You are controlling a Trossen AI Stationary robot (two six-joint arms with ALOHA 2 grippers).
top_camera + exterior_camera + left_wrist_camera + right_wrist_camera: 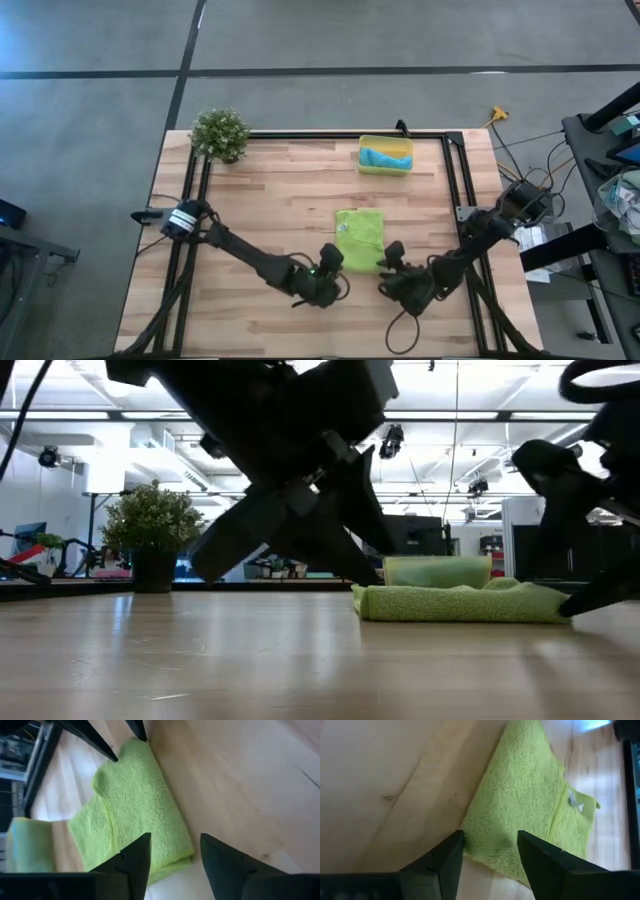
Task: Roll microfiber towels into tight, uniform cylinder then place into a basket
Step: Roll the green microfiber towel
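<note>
— Where is the lime-green towel?

— Folded flat on the wooden table, near its middle toward the front edge, with its small white tag showing in the right wrist view.

— And the turquoise towel?

— Inside the yellow basket at the table's far edge, well apart from the green one.

— What about the grippers?

— The left gripper sits at the towel's near left corner, fingers spread and gripping nothing. The right gripper is at the near right corner, fingers likewise apart, over the towel's edge without pinching it.

— Anything else?

— A potted plant at the far left corner.
</note>
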